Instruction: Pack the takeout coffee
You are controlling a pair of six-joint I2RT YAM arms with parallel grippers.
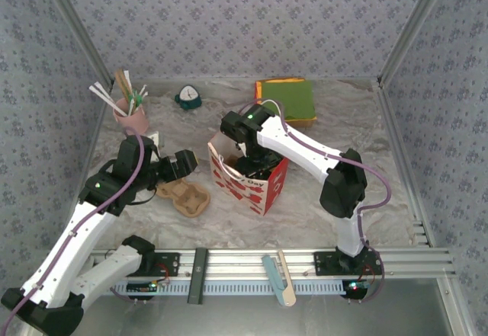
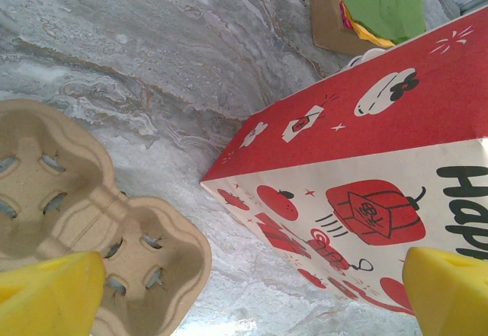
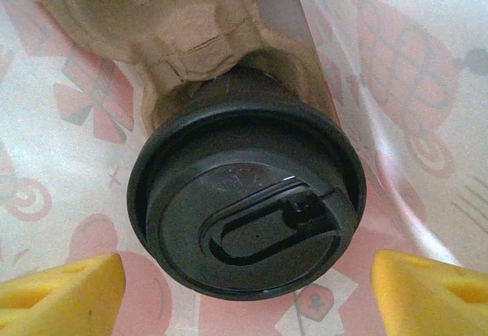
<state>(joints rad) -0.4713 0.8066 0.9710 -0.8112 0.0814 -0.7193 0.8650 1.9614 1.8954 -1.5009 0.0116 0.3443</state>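
From above: reaching with the right arm (image 1: 305, 153) down into the open mouth of the red-and-white paper bag (image 1: 271, 187) at mid-table. Parked with the left gripper (image 1: 181, 165) just left of the bag, over an empty cardboard carrier (image 1: 184, 197) on the table.

Through the left wrist camera: looking down on that carrier and the bag's printed side. Spread as wide as can be, nothing between the yellow fingertips (image 2: 49, 294).

Through the right wrist camera: hovering with the right gripper (image 3: 245, 294) over the lidded coffee cup (image 3: 248, 210). Seated in a pocket of what looks like a second pulp carrier (image 3: 198, 24), inside the bag, with thin walls close on left and right. Opened wide to either side of the black lid, touching neither edge — gripping nothing.

Probably either about to close on the cup or to leave it seated; cannot tell which.

Either way, to do it well:
- Move straight along the bag's axis.
- Stay centred on the lid.
- Keep off the walls — a snag could tip bag and cup together.
- Steady the bag from the left if it leans.
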